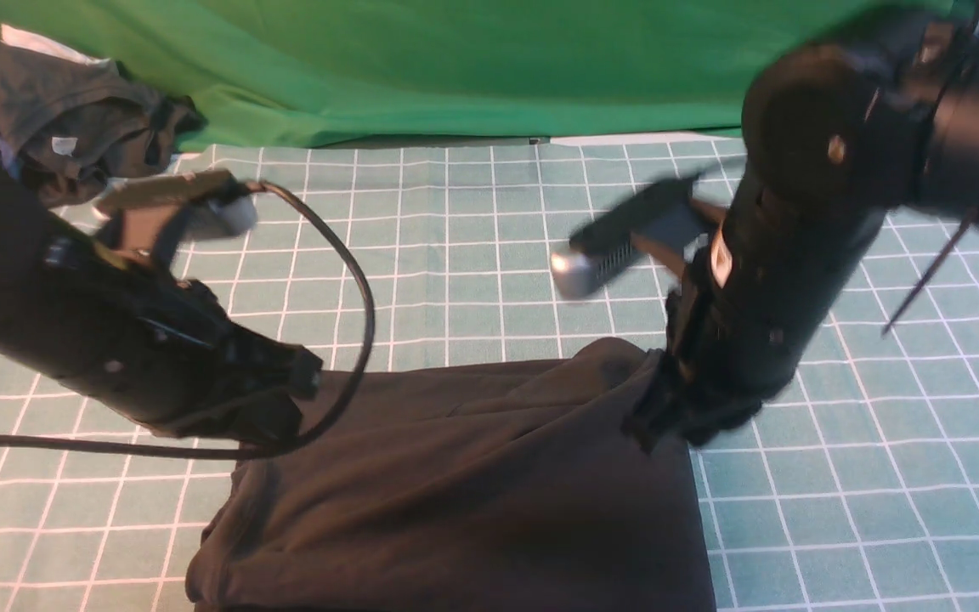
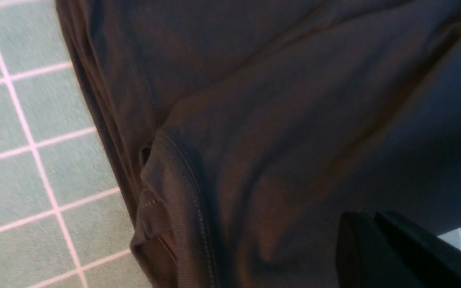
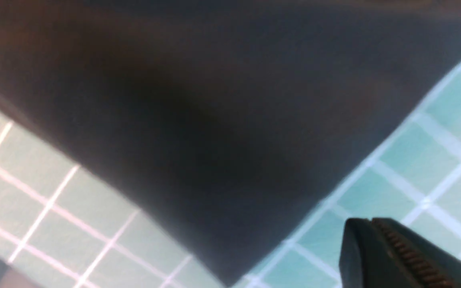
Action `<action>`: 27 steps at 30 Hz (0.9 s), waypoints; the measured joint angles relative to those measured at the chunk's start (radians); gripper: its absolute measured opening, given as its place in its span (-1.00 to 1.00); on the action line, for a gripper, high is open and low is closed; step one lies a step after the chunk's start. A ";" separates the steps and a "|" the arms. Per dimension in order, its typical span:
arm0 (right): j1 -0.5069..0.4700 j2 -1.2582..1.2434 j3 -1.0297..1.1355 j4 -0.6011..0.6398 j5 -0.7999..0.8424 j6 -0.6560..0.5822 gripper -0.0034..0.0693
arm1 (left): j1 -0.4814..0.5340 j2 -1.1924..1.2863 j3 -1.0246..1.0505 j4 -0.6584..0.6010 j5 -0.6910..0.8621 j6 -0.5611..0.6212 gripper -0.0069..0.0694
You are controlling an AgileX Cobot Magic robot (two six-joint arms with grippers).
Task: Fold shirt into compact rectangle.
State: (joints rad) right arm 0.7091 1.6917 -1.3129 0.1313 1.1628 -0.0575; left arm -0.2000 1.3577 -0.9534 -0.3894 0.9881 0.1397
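Note:
The black shirt (image 1: 455, 484) lies folded into a rough rectangle on the teal grid mat (image 1: 472, 255), near the front edge. My left gripper (image 1: 281, 416) hangs at the shirt's far left corner. In the left wrist view its jaws (image 2: 368, 219) are shut well above the cloth (image 2: 274, 100), with nothing seen between them; a ribbed hem (image 2: 174, 200) lies by the shirt's edge. My right gripper (image 1: 664, 421) is at the shirt's far right corner. In the right wrist view it (image 3: 368, 224) is shut over bare mat, apart from the shirt (image 3: 214, 120).
A crumpled dark grey-brown garment (image 1: 73, 119) with a small white tag lies at the back left. A big green cloth (image 1: 455, 68) covers the back. The left arm's black cable (image 1: 358, 289) loops over the mat.

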 joint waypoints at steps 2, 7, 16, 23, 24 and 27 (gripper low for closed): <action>0.000 0.000 0.059 0.048 -0.032 -0.008 -0.86 | -0.009 0.025 0.016 -0.013 -0.009 0.005 -0.82; 0.000 0.000 0.192 0.126 -0.148 -0.027 -0.87 | -0.061 0.039 0.147 -0.027 -0.111 0.013 -0.82; 0.000 0.000 0.373 0.176 -0.286 -0.057 -0.86 | -0.068 0.041 0.303 0.005 -0.206 -0.028 -0.82; 0.000 -0.003 0.410 0.175 -0.299 -0.059 -0.86 | -0.068 0.039 0.337 0.018 -0.208 -0.030 -0.82; 0.000 -0.007 0.409 0.172 -0.294 -0.059 -0.86 | -0.068 0.036 0.336 0.018 -0.202 -0.030 -0.82; 0.000 -0.044 0.383 0.137 -0.271 -0.054 -0.86 | -0.068 0.009 0.316 0.022 -0.165 -0.030 -0.82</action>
State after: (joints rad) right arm 0.7091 1.6481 -0.9303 0.2688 0.8913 -0.1112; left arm -0.2684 1.3663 -0.6377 -0.3674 0.8233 0.1097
